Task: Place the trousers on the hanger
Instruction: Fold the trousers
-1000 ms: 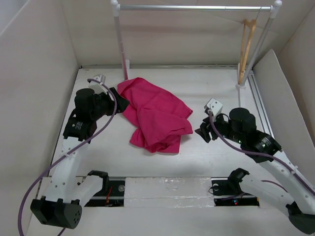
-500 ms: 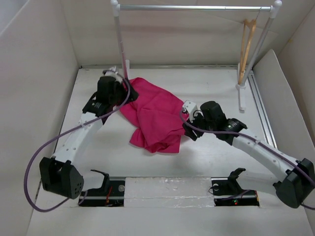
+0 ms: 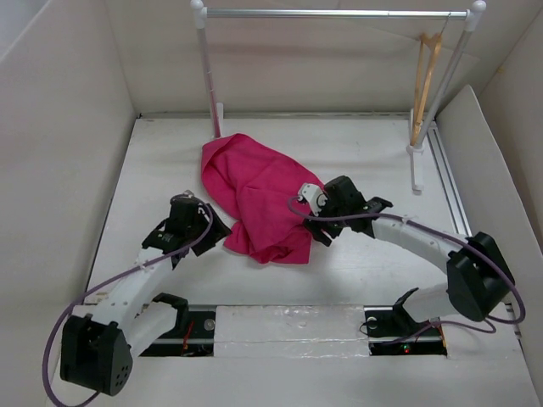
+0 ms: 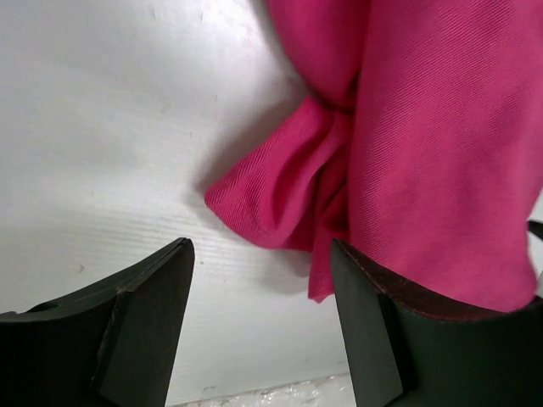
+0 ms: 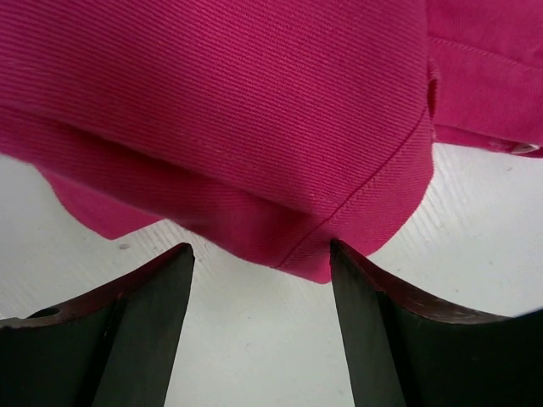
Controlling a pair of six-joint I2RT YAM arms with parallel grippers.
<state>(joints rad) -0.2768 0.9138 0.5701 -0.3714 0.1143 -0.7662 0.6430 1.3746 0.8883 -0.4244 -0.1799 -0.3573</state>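
Now left gripper (image 4: 259,248) & right gripper (image 5: 261,248) both spread apart, at opp. edges of crumpled magenta-pink cloth trousers (image 3: 263,191) on white table (image 3: 165,157).

A robotics lab test cell is being shown. A white bench (image 3: 170,161) is being walled in by plain white panels (image 3: 68,127). Two robot arms (image 3: 127,288) are being held on mounts at its near edge, purple cables (image 3: 46,352) are being trailed from them, and a wooden hanger (image 3: 423,85) is being carried on a small staged rack (image 3: 339,13).
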